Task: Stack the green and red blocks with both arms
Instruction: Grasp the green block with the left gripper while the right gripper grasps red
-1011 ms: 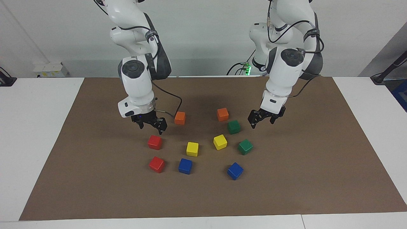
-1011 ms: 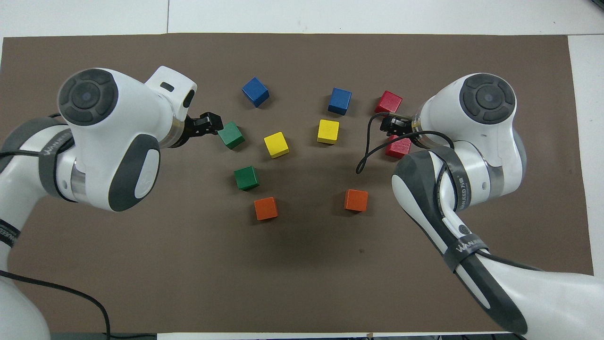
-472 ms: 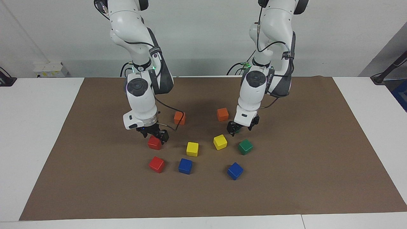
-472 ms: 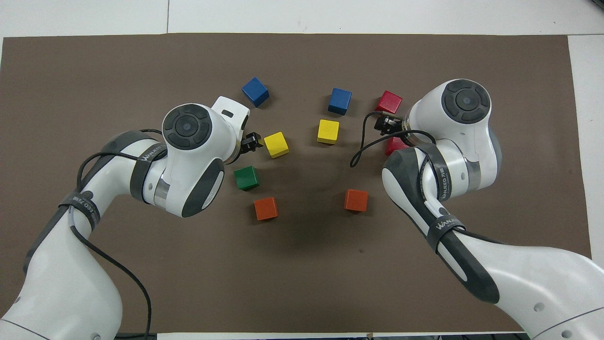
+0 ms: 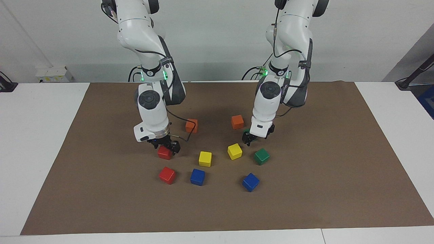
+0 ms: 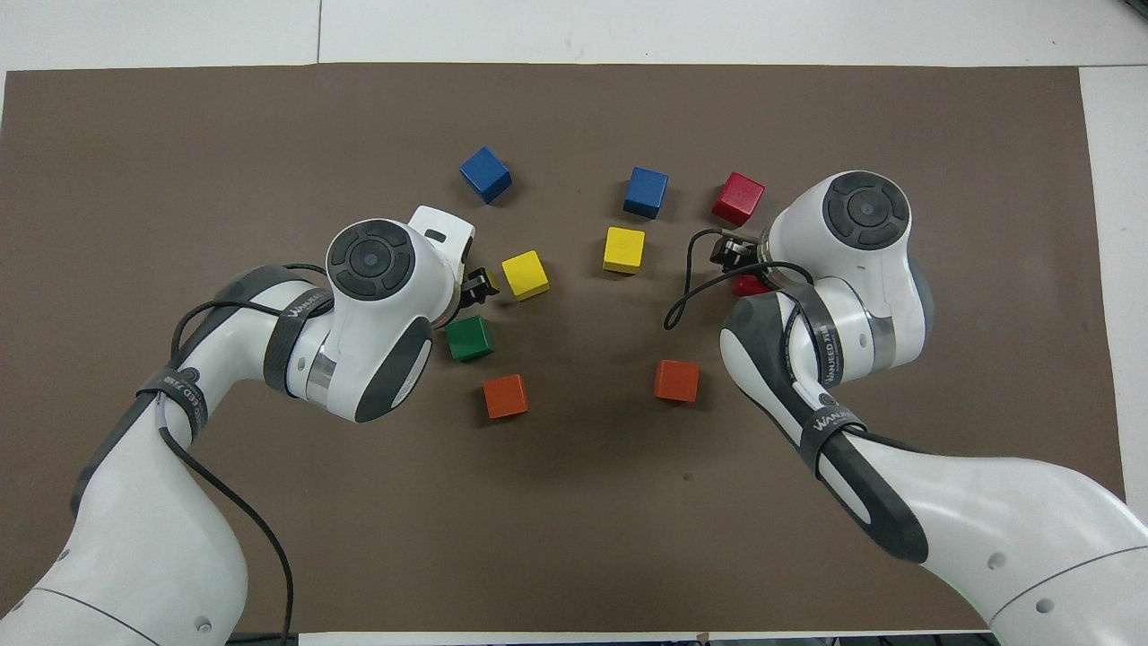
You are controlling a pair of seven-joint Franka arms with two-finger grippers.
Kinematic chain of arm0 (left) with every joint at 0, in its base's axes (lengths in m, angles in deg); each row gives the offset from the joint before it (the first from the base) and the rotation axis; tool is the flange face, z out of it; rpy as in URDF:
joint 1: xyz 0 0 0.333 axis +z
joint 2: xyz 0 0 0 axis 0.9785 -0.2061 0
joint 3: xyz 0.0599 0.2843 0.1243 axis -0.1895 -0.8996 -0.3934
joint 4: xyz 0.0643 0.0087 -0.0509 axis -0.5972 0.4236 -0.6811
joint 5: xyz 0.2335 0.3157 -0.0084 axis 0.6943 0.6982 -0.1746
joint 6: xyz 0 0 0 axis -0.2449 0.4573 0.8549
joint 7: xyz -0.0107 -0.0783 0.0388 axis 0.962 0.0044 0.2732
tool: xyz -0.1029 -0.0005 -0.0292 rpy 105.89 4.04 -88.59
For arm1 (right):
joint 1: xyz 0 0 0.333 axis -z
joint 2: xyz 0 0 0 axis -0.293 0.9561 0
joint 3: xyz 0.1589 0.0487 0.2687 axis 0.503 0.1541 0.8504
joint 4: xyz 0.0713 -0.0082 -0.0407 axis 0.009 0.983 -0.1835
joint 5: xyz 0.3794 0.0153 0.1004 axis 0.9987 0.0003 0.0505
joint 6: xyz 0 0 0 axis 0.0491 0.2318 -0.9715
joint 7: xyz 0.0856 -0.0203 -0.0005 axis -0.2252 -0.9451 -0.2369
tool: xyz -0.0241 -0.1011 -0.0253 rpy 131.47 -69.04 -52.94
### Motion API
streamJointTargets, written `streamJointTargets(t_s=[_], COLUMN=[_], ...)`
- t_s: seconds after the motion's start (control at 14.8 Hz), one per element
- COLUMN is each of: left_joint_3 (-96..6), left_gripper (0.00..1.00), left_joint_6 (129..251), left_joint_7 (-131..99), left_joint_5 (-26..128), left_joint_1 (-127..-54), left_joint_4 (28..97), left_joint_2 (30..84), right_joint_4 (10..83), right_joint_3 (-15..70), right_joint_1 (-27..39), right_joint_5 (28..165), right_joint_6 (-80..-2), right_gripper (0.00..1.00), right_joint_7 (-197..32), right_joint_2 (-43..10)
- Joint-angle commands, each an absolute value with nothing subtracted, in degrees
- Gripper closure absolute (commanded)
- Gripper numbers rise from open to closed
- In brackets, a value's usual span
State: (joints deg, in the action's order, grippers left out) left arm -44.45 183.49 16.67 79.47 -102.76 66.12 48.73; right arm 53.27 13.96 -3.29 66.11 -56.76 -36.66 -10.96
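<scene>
Two red blocks and two green blocks lie on the brown mat (image 5: 305, 203). My right gripper (image 5: 165, 146) is open and low over the red block (image 5: 164, 154) nearer the robots, its fingers at either side of the block's top. The other red block (image 5: 167, 175) lies free, farther out. My left gripper (image 5: 248, 139) is low between the two green blocks and hides the nearer one in the facing view. The farther green block (image 5: 261, 156) lies free; the left wrist hides it in the overhead view.
Two orange cubes (image 5: 191, 125) (image 5: 237, 122) lie nearer the robots than the grippers. Two yellow cubes (image 5: 205, 158) (image 5: 234, 151) sit between the grippers; one is close beside the left gripper. Two blue cubes (image 5: 197, 177) (image 5: 251, 182) lie farther out.
Both arms have come down and inward. The right gripper dropped onto the nearer red block. The left gripper swung toward the middle and sank between the two green blocks. No block has moved.
</scene>
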Motion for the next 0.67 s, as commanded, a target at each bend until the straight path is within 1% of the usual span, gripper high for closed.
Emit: streamJointTargets(t_s=[0.0,0.07,0.2,0.34,0.4,0.47,0.54,0.61], left_joint_3=[-45.08,-45.08,-45.08,-45.08,-45.16,-45.16,-45.08,-45.08], left_gripper=[0.0,0.0,0.0,0.0,0.0,0.25,0.75,1.0], left_joint_6=[185.21,185.56,186.09,187.23,187.84,188.02,187.5,186.54], left_joint_7=[19.31,20.27,20.54,20.54,20.63,20.89,21.85,22.12], left_joint_5=[80.72,80.72,80.72,80.72,80.72,80.64,80.64,80.72], left_joint_1=[-104.56,-105.0,-105.44,-105.53,-106.14,-106.32,-106.41,-106.49], left_joint_4=[69.02,69.02,69.45,70.94,71.56,71.91,72.0,72.01], left_joint_2=[50.84,50.84,50.84,50.92,50.92,50.92,50.92,51.18], right_joint_4=[55.29,55.29,55.2,54.94,54.85,54.85,55.11,55.72], right_joint_3=[14.08,14.08,14.08,14.08,13.82,13.82,13.82,13.82], right_joint_1=[-2.57,-2.39,-2.39,-1.95,-1.51,-0.03,1.9,3.75], right_joint_5=[67.07,67.07,67.07,66.98,67.06,67.07,66.98,67.06], right_joint_6=[-59.51,-59.51,-59.34,-58.03,-56.02,-53.65,-51.19,-48.12], right_gripper=[0.41,0.58,1.0,1.0,1.0,1.0,1.0,1.0], right_joint_7=[-38.82,-38.82,-39.26,-40.39,-43.45,-46.35,-50.82,-55.74], right_joint_2=[-11.09,-11.09,-11.09,-11.61,-12.57,-14.58,-17.04,-19.59])
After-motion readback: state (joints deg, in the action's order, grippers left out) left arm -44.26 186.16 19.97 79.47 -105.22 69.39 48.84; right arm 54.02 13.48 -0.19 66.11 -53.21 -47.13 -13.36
